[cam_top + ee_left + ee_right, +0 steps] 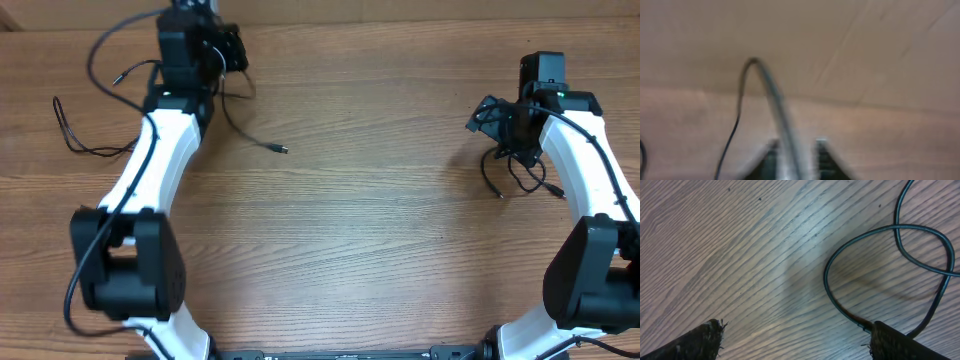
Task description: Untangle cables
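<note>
R gripper (800,342): jaws wide apart, nothing held; looped cable (880,235) flat on table (740,255), running up to one finger. L gripper (796,155): opening, second cable (772,95) loose between fingers, pic blurred. Far left: third cable (100,152).

A brown wood-grain table (350,200) fills every view. From overhead its grain runs left to right, with faint darker plank lines parallel to it. A paler strip (450,6) lies along the table's far edge. In the right wrist view, a few small dark specks (760,199) dot the table's surface.
</note>
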{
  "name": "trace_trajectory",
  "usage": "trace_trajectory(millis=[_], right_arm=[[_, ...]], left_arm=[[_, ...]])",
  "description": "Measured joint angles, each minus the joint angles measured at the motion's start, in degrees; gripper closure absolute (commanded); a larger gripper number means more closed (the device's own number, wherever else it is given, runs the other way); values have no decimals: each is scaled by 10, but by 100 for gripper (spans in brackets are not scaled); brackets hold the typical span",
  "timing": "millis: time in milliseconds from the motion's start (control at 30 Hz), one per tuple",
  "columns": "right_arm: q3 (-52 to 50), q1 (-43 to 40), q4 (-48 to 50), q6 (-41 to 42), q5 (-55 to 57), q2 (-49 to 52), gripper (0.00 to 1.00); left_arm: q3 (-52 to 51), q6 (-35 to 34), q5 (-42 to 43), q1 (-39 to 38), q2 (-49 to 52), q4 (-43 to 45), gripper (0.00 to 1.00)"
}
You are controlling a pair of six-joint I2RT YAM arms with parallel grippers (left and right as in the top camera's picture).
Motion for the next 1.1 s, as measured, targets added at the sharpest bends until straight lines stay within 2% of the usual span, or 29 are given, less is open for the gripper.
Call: trace_trajectory(millis=[133,367,500,567,667,733,867,1033,1100], right_arm=[[0,0,-7,0,0,0,6],[0,0,-9,0,0,0,5],[-1,1,0,0,0,0,4],[-7,0,5,0,0,0,3],[-26,0,13,0,0,0,3],[-38,0,19,0,0,0,3],[-68,0,38,0,0,0,3],[-94,1,52,0,0,0,2],[-99,0,52,0,0,0,2]], left_arm=[[0,18,-34,0,27,-52,0],[19,31,-228,-3,3,-219,1],[26,29,-249,-2,-18,-290,0],[28,0,-252,0,-19,-327,1],[28,-121,-242,10,-19,-398,0],[28,-172,-211,25,-19,-421,0],[28,-203,-145,56,-19,-442,0],[28,-284,-153,70,-19,-457,0],[28,-299,-121,81,-19,-454,0]])
